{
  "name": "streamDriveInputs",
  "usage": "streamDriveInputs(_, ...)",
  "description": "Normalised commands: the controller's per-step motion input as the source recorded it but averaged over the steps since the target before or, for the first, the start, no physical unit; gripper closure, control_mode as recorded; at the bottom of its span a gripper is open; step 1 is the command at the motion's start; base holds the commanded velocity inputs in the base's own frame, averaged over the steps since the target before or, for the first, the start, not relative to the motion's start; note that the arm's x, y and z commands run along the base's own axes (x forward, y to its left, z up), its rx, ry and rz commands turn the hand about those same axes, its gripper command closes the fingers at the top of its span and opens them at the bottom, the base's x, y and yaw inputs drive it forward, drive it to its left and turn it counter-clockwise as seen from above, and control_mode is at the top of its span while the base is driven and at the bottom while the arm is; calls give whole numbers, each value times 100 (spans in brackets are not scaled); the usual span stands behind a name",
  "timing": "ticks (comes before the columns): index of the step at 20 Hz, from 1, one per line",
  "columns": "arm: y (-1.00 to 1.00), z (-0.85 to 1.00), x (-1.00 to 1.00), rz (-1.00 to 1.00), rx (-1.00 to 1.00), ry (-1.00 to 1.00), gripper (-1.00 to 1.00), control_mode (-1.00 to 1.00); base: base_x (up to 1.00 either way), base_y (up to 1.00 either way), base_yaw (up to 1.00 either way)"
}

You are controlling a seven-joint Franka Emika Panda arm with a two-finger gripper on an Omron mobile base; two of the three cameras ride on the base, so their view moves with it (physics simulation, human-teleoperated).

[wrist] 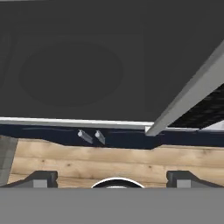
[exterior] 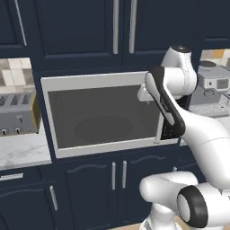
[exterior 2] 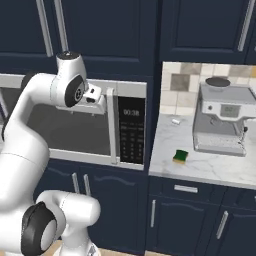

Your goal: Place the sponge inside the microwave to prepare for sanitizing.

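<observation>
Microwave point(exterior: 101, 114): built into the dark blue cabinetry, silver frame, dark glass door shut; a round turntable shows dimly through the glass.
Door handle point(exterior: 158, 134): vertical silver bar at the microwave's right edge, partly behind the arm.
Keypad point(exterior: 168, 130): black panel just right of the handle, mostly hidden by the arm.
Arm point(exterior: 179, 96): white with dark joints, in front of the microwave's right side; hand near its upper right corner, fingers not discernible.
Toaster point(exterior: 18, 112): silver, left of the microwave, on a marble counter point(exterior: 22, 150).
Coffee machine point(exterior: 214, 87): grey, right of the microwave, behind the arm.
Cabinet doors point(exterior: 119, 177): below the microwave, paired silver handles.
</observation>
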Motion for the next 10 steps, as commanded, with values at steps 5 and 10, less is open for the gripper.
streamDriveInputs(5, 0, 0, 0, 0, 0, 0, -100, 100, -51, -10, 0)
streamDriveInputs(10, 0, 0, 0, 0, 0, 0, -100, 100, -10, -17, -5)
